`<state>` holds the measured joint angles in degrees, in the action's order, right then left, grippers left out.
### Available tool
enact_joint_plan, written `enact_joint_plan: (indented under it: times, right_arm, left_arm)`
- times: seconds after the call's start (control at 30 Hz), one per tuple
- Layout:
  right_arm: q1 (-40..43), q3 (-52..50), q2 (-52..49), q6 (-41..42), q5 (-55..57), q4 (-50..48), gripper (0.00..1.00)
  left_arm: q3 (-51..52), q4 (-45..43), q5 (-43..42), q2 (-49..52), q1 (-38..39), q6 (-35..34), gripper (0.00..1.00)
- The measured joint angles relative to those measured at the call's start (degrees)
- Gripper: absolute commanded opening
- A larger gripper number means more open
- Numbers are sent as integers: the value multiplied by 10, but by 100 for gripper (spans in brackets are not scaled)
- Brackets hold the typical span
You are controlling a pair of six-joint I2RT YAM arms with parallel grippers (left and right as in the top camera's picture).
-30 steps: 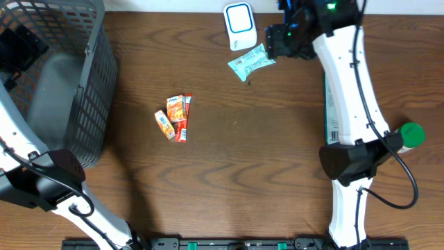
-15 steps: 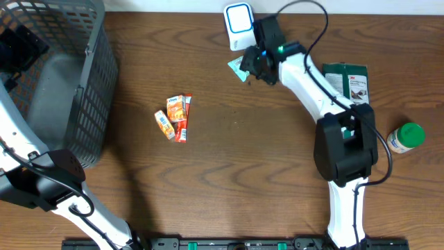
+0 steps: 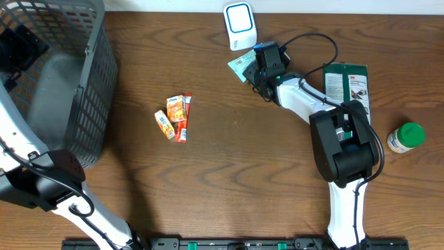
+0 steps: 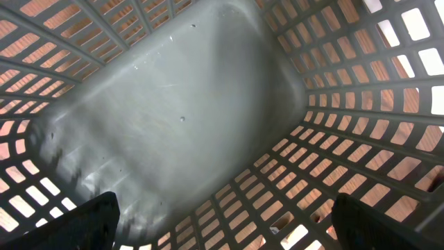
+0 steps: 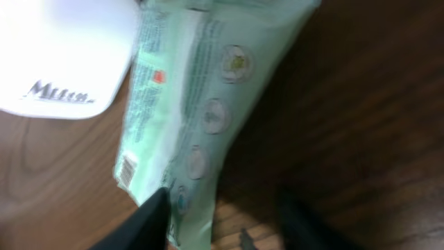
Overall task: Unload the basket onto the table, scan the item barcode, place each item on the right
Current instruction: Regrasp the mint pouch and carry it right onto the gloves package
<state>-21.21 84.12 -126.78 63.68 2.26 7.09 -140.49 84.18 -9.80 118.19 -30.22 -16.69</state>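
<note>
Lying w/ one end inside right claw (image 5: 223,201), green pkt (image 5: 198,104).

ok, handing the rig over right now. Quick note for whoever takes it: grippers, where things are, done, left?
Left gripper: open, empty, over the basket.
Right gripper: jaws apart, astride one end of the packet. The wrist view is blurred, but no clamp shows.
The packet lies on the table beside the scanner. Snack packs are mid-table; the 3M pack and bottle are by the right arm.
Done: right arm is at the packet. Nothing shows in the basket.
Left: grip the packet and show its barcode to the scanner. The other items probably follow.
</note>
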Motion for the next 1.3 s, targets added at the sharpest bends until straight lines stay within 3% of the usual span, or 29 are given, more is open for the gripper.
enact_joint_plan:
  times: [0.03,0.1,0.2,0.3,0.6,0.93,1.0,1.03,1.07,1.17,1.3]
  right_arm:
    - [0,-7,0,4,4,-6,19]
    - [0,-13,0,13,11,-10,20]
    - [0,-15,0,13,20,-15,52]
    - [-1,-15,5,9,27,-28,66]
    - [-1,-22,5,8,38,-62,65]
    - [-1,-25,-15,9,37,-122,51]
    - [-1,-25,-26,8,27,-146,37]
    - [-1,-24,-28,9,23,-149,21]
    - [-1,-24,-30,10,21,-148,11]
    - [1,-24,-35,-12,6,-145,4]
    - [5,-20,-23,-52,-4,-103,1]
  left_arm:
    - [0,0,0,0,0,0,98]
    - [0,0,0,0,0,0,98]
    - [0,0,0,0,0,0,98]
    - [0,0,0,0,0,0,98]
    - [0,0,0,0,0,0,98]
    - [0,0,0,0,0,0,98]
    - [0,0,0,0,0,0,98]
    - [0,0,0,0,0,0,98]
    - [0,0,0,0,0,0,98]
    - [0,0,0,0,0,0,98]
    - [0,0,0,0,0,0,98]
